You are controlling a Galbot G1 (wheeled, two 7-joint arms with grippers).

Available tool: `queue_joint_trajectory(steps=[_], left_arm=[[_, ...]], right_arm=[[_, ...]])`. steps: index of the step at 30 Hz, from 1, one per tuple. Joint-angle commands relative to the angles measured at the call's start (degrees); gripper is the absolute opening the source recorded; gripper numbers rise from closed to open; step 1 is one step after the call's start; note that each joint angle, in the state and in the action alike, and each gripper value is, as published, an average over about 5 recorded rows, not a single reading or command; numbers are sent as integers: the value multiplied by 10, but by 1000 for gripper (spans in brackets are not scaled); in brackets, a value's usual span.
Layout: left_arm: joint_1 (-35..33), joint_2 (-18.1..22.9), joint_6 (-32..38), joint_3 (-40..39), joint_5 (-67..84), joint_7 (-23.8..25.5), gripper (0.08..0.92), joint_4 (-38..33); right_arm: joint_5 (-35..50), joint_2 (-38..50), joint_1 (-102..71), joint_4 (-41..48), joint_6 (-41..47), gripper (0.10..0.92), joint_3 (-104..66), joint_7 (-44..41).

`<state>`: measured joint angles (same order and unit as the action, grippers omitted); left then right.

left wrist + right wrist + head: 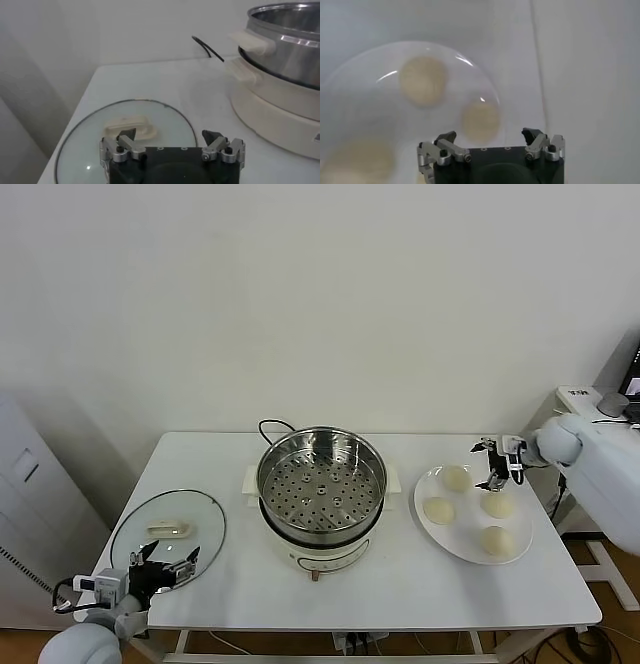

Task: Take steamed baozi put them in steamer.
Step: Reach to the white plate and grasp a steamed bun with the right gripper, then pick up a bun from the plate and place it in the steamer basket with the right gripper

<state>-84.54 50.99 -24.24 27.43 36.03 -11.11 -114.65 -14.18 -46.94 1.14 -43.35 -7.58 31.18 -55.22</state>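
Observation:
Four cream-white baozi lie on a white plate (467,525) at the right: one at the far left (456,478), one at the left (438,510), one at the right (497,505), one nearest (496,540). The steel steamer (321,482) stands empty on its white pot base in the middle of the table. My right gripper (491,466) is open and empty, hovering over the plate's far side between two baozi. The right wrist view shows it (490,137) above the plate with baozi below (480,120) (423,80) (362,157). My left gripper (165,569) is open and empty at the front left.
A round glass lid (168,529) with a cream handle lies at the front left, under the left gripper (170,137); the lid (75,145) and the steamer (287,37) show in the left wrist view. A black cord (270,426) runs behind the pot.

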Motion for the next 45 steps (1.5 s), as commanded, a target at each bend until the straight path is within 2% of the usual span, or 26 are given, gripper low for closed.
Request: queue_joint_trajectory(steps=[1, 24, 38, 45], left_arm=[[4, -1, 0, -4, 1, 0, 823, 2], [5, -1, 2, -17, 0, 0, 823, 1], [4, -3, 2, -21, 0, 0, 823, -6], [3, -1, 2, -20, 0, -2, 823, -10]], right_arm=[[-55, -74, 55, 116, -33, 823, 37, -29], [-184, -146, -3, 189, -47, 814, -76, 41], [-198, -157, -13, 204, -42, 613, -112, 50], [-206, -157, -15, 197, -45, 548, -116, 50]])
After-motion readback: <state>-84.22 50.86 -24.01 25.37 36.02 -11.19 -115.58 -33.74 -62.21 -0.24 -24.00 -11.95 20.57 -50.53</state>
